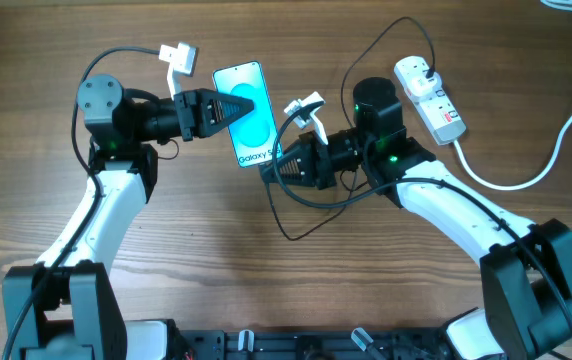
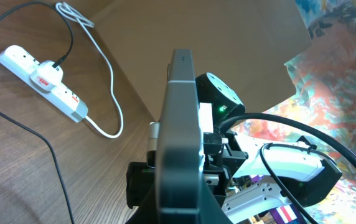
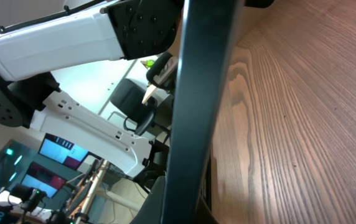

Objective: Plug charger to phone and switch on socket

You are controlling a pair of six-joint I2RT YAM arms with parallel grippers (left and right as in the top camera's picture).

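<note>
The phone [image 1: 254,125], cyan screen up, hangs above the table between both arms. My left gripper [image 1: 228,110] is shut on its left side; in the left wrist view the phone [image 2: 181,124] shows edge-on between the jaws of that gripper [image 2: 179,199]. My right gripper [image 1: 278,160] is shut on the black cable's plug at the phone's "Galaxy S25" end, with the dark edge of the phone [image 3: 196,93] running up from that gripper [image 3: 190,199]. The socket [image 1: 436,102] lies at the back right with the charger's white plug [image 1: 415,73] in it. The black cable [image 2: 52,158] loops under the right arm; its connector is hidden.
A thick white lead [image 1: 526,180] trails from the socket toward the right edge and up to the back corner. The socket [image 2: 41,78] and that lead [image 2: 112,93] also show on the wood in the left wrist view. Both arm bases stand at the front edge.
</note>
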